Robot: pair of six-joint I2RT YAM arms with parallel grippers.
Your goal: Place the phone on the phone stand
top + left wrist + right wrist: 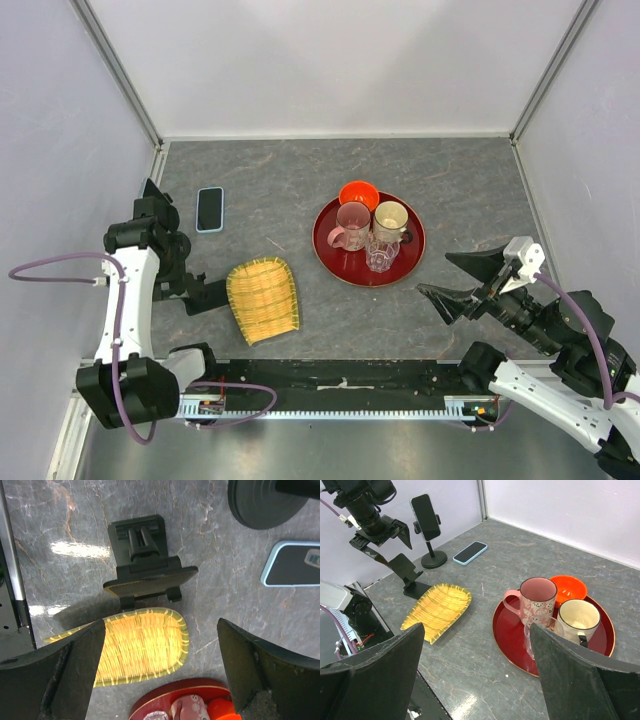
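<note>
Blue-cased phone (210,209) lay flat and screen-up on the grey table (470,180), untouched. It was on the far side of your left gripper (161,625), out past one of its fingers in the left wrist view. That gripper hung above the table with its fingers spread wide and nothing between them. Beneath it, slightly ahead of the fingertips, stood the black folding phone stand (145,572) with nothing on it. The yellow woven basket (145,645) sat just beside the stand. Farther ahead of the gripper, on the phone's side, you could see the round base of a tall stand (434,560). The right wrist view showed that one clamping a second phone (425,516) upright.

Your right gripper (437,275) was well apart from all of this, held off the table, its fingers also wide apart and empty. Just ahead of it sat the red tray (335,265), carrying a pink mug (536,597), a cream mug (577,620), a clear glass (540,635) and an orange bowl (567,586). The basket lay beyond the tray toward that gripper's left, with the phone and both stands farther off again.
</note>
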